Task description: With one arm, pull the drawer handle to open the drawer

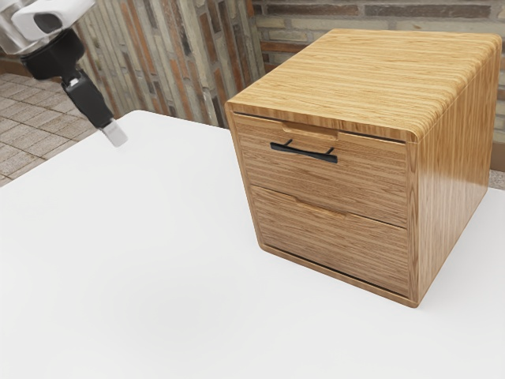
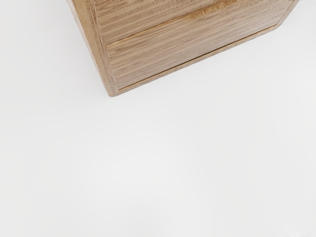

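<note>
Gripper (image 1: 114, 134): raised at the exterior view's left, over the table (image 1: 142, 276), well apart from the cabinet (image 1: 379, 79); grip cannot be told.
Drawer (image 1: 331, 180): upper of two, shut.
Handle (image 1: 304, 151): black bar on the drawer's front, untouched.

Boxy light-brown wooden drawer cabinet (image 1: 371, 87): fine striped grain, honey-toned on top, duller brown on the fronts. Slim black bar handle (image 1: 304, 151) against the upper front. Plain matte white table (image 1: 118, 276), no pattern. Black two-finger pincer (image 1: 114, 134), pale grey at its end. Brown-and-grey brick wall (image 1: 331, 24) behind. Beige tiled floor (image 1: 28, 118), grid-lined.
</note>
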